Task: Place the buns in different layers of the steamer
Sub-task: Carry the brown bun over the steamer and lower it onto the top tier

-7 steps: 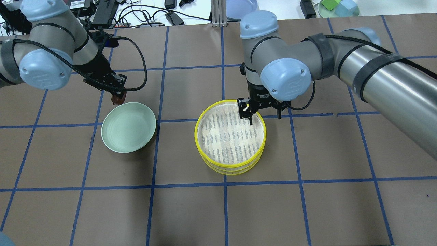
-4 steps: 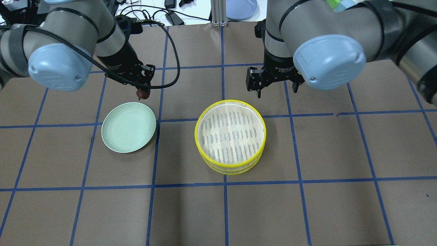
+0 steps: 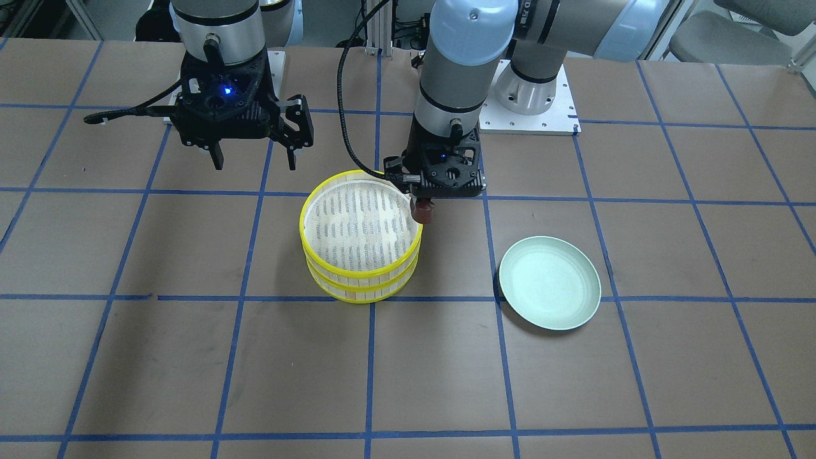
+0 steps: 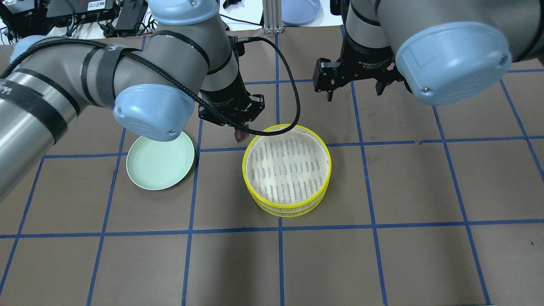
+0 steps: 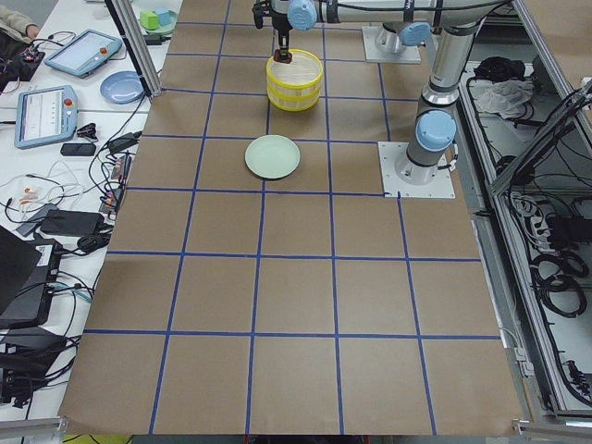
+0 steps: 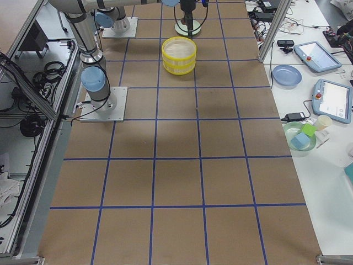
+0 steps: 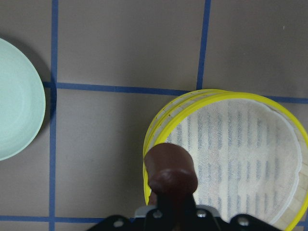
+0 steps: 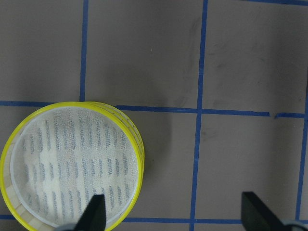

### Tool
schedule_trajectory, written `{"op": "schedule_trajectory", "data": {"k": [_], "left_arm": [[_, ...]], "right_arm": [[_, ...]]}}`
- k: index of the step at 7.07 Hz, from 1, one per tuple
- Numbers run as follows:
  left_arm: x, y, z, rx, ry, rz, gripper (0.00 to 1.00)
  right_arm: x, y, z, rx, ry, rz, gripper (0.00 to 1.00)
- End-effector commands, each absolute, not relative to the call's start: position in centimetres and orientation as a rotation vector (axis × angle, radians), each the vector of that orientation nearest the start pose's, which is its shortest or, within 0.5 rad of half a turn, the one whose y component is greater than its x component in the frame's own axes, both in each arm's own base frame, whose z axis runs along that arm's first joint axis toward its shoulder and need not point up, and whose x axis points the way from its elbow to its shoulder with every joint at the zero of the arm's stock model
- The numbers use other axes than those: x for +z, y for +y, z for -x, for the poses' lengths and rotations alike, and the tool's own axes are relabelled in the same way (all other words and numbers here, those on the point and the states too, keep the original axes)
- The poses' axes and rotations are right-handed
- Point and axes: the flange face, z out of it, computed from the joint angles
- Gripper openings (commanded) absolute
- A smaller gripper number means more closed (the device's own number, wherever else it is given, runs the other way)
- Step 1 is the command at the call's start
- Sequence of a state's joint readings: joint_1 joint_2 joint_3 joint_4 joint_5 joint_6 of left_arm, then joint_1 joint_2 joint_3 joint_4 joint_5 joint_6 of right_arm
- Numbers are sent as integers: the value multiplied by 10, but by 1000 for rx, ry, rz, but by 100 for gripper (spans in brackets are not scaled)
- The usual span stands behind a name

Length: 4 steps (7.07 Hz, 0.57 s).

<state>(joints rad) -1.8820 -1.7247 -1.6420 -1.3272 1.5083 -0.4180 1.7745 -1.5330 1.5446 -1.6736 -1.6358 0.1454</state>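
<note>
The steamer stands mid-table as two stacked yellow-rimmed tiers; its top floor is bare. My left gripper is shut on the dark reddish-brown bun, holding it above the steamer's rim on the plate side. The bun also shows in the front view and the left wrist view, over the rim. My right gripper is open and empty, raised beyond the steamer's far right side. The cream-white bun is not in view.
A pale green plate lies empty to the left of the steamer in the top view, to its right in the front view. A blue plate, cables and an aluminium post sit past the table's far edge. Brown table with blue grid tape.
My left arm has carried the brown bun rightward from beside the green plate to the steamer's rim. My right gripper has lifted off the steamer's far rim and drawn back.
</note>
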Motion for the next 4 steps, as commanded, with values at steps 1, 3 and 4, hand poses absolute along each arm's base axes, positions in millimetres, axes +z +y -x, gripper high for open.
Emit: {"op": "schedule_trajectory", "data": {"k": [1,3,4], "left_arm": [[364,-464,342,101,3165,269,0],[334,-458,365,175,3126,320,0],[320,-459,369,205,3113,324,0]], "right_arm": [[497,-485,-222,-181,3184,70,100],[511,-498,-171,-189,3177,-82,100],[511,-495,-171,-177,3177,-80,100]]}}
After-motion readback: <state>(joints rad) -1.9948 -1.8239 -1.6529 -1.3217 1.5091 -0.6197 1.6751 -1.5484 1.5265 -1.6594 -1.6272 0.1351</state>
